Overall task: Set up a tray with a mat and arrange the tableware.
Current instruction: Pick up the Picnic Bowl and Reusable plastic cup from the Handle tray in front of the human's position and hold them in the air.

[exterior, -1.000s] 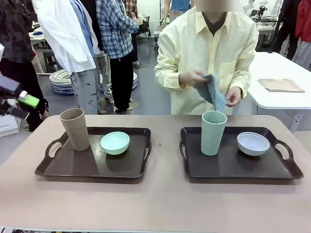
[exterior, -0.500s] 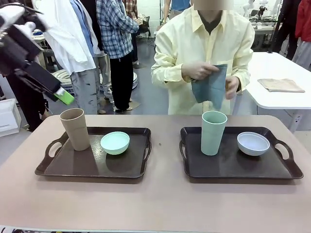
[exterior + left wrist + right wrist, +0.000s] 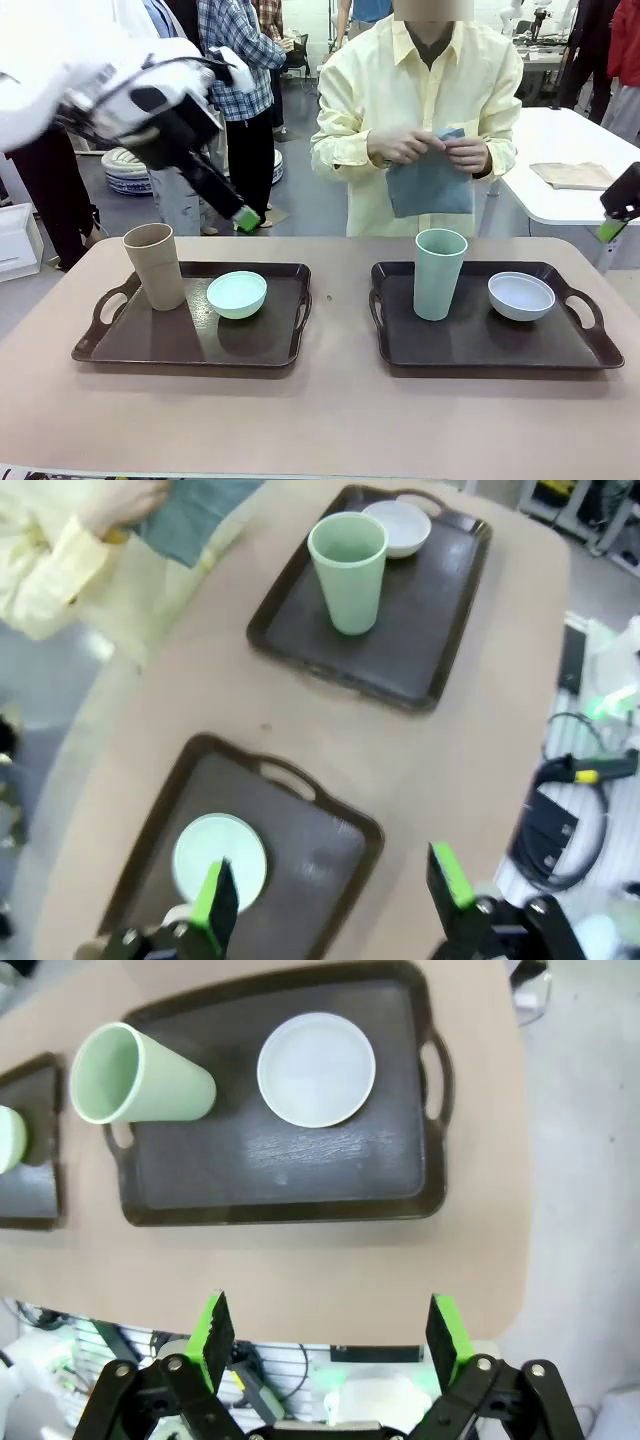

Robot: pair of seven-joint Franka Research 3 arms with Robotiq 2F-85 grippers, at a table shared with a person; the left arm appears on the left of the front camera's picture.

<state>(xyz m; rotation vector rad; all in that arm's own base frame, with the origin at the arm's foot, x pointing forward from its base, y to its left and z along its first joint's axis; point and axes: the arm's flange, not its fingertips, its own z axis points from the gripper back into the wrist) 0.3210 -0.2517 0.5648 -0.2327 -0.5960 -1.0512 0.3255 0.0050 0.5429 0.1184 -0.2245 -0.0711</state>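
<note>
1. A long beige table (image 3: 330, 430) carries two dark brown trays with handles, side by side and apart from each other.
2. On the left tray (image 3: 100, 345) a tan cup (image 3: 155, 265) stands upright near the far left corner. A mint green bowl (image 3: 237, 294) sits just to its right, not touching it.
3. On the right tray (image 3: 600, 355) a pale green cup (image 3: 440, 273) stands upright toward the left end. A greyish-white bowl (image 3: 521, 296) sits to its right, with bare tray between them.
4. Neither tray has a mat on it; the cups and bowls rest straight on the dark surface.
5. A person in a pale yellow shirt stands at the far side, behind the right tray. Both hands, one (image 3: 405, 148) beside the other (image 3: 465, 153), pinch the top edge of a blue-grey cloth (image 3: 430, 185). It hangs at chest height, above the pale green cup.
6. The left gripper (image 3: 332, 890) hangs in the air over the left tray, blurred in the front view. Its jaws stand wide apart with nothing between them, and its wrist camera looks down on the mint green bowl close to one finger.
7. The right gripper (image 3: 328, 1334) is up high at the right end of the table. Its jaws are spread wide and empty, and its wrist camera looks down on the right tray.
</note>
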